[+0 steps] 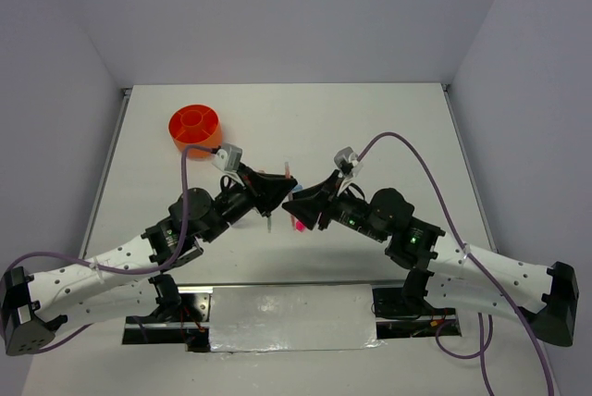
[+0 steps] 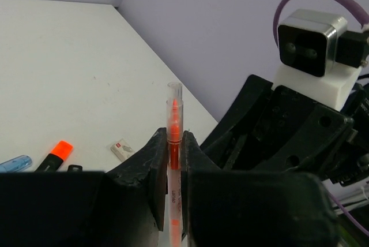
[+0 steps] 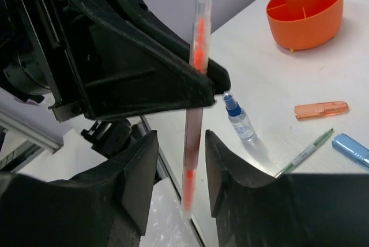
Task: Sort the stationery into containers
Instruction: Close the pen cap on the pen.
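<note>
My left gripper (image 1: pixel 275 194) is shut on a thin orange pen (image 2: pixel 174 108) and holds it upright above the table, jaws (image 2: pixel 174 138) pressed on its barrel. My right gripper (image 1: pixel 298 204) faces it, open; in the right wrist view its fingers (image 3: pixel 181 166) stand either side of the pen's lower end (image 3: pixel 192 143) with gaps on both sides. The round orange organiser (image 1: pixel 194 128) sits at the far left, also in the right wrist view (image 3: pixel 305 13).
On the table lie a blue-capped clear bottle (image 3: pixel 239 121), a salmon piece (image 3: pixel 321 110), a green pen (image 3: pixel 304 153), a light-blue piece (image 3: pixel 351 149), an orange-capped highlighter (image 2: pixel 55 156), a beige eraser (image 2: pixel 122 150) and a pink item (image 1: pixel 299 223).
</note>
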You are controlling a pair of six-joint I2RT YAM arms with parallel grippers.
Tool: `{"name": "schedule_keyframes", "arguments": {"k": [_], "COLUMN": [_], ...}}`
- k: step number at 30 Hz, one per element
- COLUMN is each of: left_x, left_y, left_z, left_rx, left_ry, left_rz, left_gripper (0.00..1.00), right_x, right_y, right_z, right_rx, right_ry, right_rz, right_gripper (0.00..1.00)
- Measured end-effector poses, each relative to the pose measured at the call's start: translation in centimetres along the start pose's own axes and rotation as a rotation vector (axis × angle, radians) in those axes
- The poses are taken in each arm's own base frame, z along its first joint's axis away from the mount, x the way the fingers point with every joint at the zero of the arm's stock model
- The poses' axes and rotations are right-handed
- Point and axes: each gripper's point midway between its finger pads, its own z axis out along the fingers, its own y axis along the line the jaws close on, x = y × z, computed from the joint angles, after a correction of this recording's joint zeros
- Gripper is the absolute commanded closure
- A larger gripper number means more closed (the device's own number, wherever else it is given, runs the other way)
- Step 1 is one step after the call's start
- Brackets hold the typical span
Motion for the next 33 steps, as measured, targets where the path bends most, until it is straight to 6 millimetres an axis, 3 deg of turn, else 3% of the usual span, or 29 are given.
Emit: {"name": "schedule_keyframes", "arguments": {"k": [3, 7, 12, 15, 16, 17, 18, 20, 21, 23, 28, 31, 33], "left_x": [0.4, 0.4, -0.2, -0.5, -0.6, -0.6, -0.7, -0.8, -0.9, -1.2, -1.8, -3.0, -4.0], "left_y": [-0.5, -1.2, -2.2, -2.5, -2.6, -2.7, -2.8, -3.0, -3.1, -3.1, -3.5, -3.7, -4.0], "left_z": [-0.1, -0.2, -0.2, -0.2, -0.2, -0.2, -0.2, -0.2, -0.2, -0.2, 0.1, 0.3, 0.6], "left_rx": [0.030, 0.067, 0.104, 0.113, 0.113, 0.118, 0.123, 0.132, 0.133, 0.130, 0.118, 0.097, 0.086], "left_ry": [0.021, 0.030, 0.030, 0.033, 0.034, 0.038, 0.039, 0.039, 0.038, 0.032, 0.041, 0.025, 0.009], "left_rz": [0.003, 0.010, 0.020, 0.036, 0.045, 0.048, 0.052, 0.068, 0.070, 0.070, 0.074, 0.084, 0.098], "left_gripper": [1.00, 1.00, 1.00, 0.97, 0.93, 0.86, 0.62, 0.33, 0.23, 0.17, 0.15, 0.21, 0.32], "right_x": [-0.2, -0.1, -0.2, -0.3, -0.4, -0.5, -0.6, -0.9, -0.9, -1.2, -1.2, -1.1, -1.1], "right_y": [0.5, 0.7, 0.9, 0.8, 0.8, 0.9, 1.0, 1.2, 1.3, 1.4, 1.2, 1.1, 1.2], "right_z": [0.5, 1.2, 1.6, 1.6, 1.5, 1.5, 1.4, 1.2, 1.1, 0.9, 0.7, 0.7, 0.7], "right_rx": [-0.021, -0.031, -0.038, -0.035, -0.033, -0.035, -0.039, -0.047, -0.050, -0.052, -0.038, -0.037, -0.039], "right_ry": [0.008, 0.031, 0.041, 0.039, 0.035, 0.031, 0.028, 0.021, 0.020, 0.015, 0.014, 0.018, 0.018], "right_rz": [-0.014, -0.039, -0.056, -0.062, -0.055, -0.051, -0.050, -0.051, -0.053, -0.054, -0.054, -0.054, -0.053], "right_gripper": [0.54, 0.66, 0.70, 0.93, 1.00, 1.00, 1.00, 1.00, 1.00, 1.00, 1.00, 1.00, 1.00]}}
